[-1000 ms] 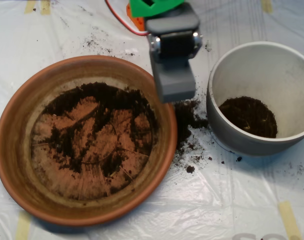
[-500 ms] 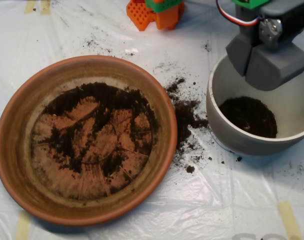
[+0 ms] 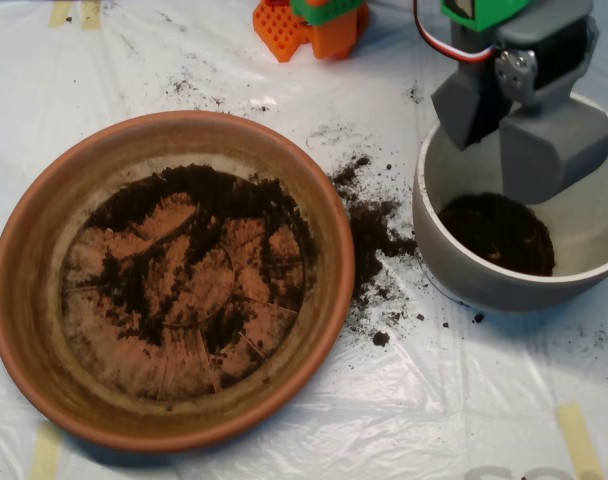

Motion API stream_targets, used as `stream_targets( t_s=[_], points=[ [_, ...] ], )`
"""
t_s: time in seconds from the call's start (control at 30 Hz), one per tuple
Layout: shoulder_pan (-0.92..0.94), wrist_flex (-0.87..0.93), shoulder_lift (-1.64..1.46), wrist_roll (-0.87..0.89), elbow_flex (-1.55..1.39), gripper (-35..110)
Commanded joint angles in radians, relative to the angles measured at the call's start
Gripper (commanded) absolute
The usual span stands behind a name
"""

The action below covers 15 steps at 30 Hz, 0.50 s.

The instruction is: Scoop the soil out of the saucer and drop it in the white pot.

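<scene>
In the overhead view, near the sheet's right edge, the scoop (image 3: 512,128) hung over the white pot (image 3: 454,265), its halves parted above the pot's soil (image 3: 496,232); the saucer (image 3: 24,300) lay leftward, thinly soiled.

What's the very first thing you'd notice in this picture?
The big round terracotta saucer on the left, smeared with dark crumbly soil. On the right, the grey clamshell scoop hangs split apart over the round white pot. More soil is spilled on the plastic sheet between them.
</scene>
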State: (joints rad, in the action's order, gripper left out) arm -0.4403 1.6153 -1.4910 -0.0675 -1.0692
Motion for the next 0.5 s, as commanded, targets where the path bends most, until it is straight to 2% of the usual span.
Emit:
stream_targets(
  t_s=[0.0, 0.13, 0.3, 0.47],
  points=[
    [-0.006, -0.003, -0.133, -0.023, 0.003, 18],
    [0.009, 0.000, -0.137, -0.029, 0.017, 22],
    [0.018, 0.014, -0.167, -0.046, 0.035, 34],
    [0.031, 0.026, -0.221, -0.043, 0.043, 32]
  ],
)
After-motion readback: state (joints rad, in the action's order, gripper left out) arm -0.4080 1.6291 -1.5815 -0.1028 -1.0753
